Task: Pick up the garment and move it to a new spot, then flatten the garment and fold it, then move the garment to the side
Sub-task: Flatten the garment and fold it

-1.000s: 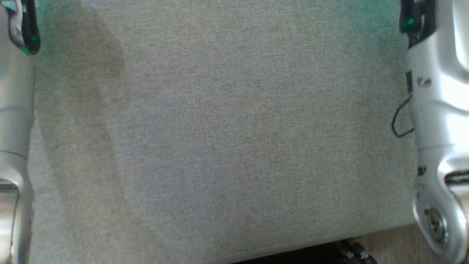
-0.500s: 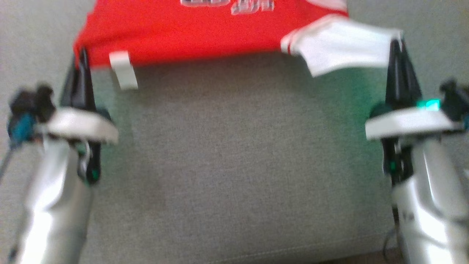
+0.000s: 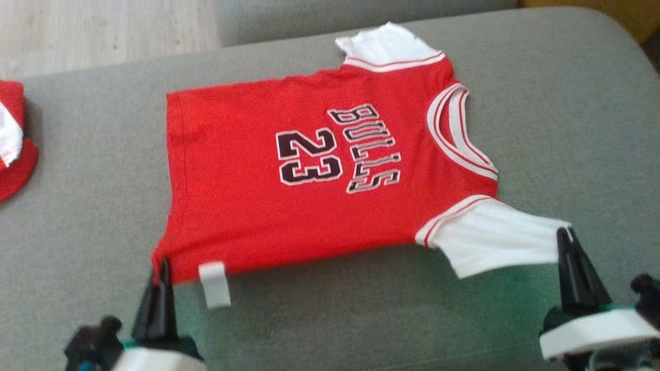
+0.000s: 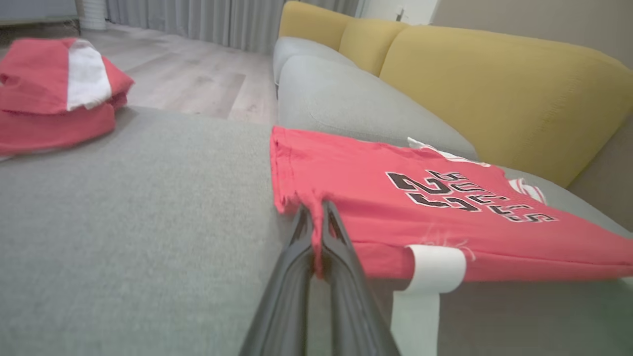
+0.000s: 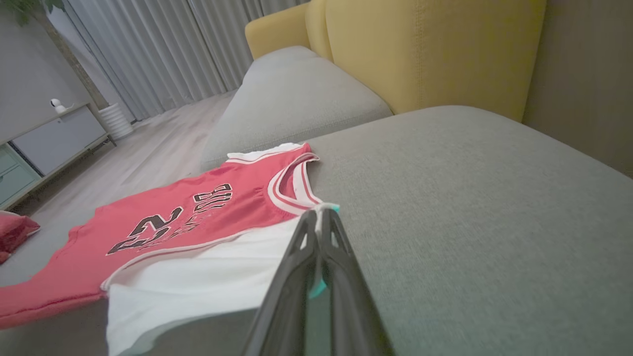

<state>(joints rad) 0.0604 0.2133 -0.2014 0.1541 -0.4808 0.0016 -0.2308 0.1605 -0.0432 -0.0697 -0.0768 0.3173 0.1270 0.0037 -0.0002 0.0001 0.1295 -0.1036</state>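
The garment (image 3: 309,185) is a red jersey with white sleeves and "BULLS 23" on it, spread flat on the grey cushion (image 3: 93,216), neck to the right. My left gripper (image 3: 161,264) is shut on its near hem corner (image 4: 312,217); a white label (image 3: 214,283) hangs beside it. My right gripper (image 3: 564,233) is shut on the tip of the near white sleeve (image 5: 319,210). The near edge of the garment (image 4: 445,217) is held slightly off the cushion between the two grips.
Other red and white garments (image 3: 13,139) lie stacked at the cushion's left edge (image 4: 54,94). A yellow sofa backrest (image 5: 420,49) rises beyond the far right. Wooden floor (image 3: 103,31) lies past the cushion's far left side.
The head camera has tilted up, bringing the whole garment into the picture. Both grippers stay shut on the hem corner and sleeve tip.
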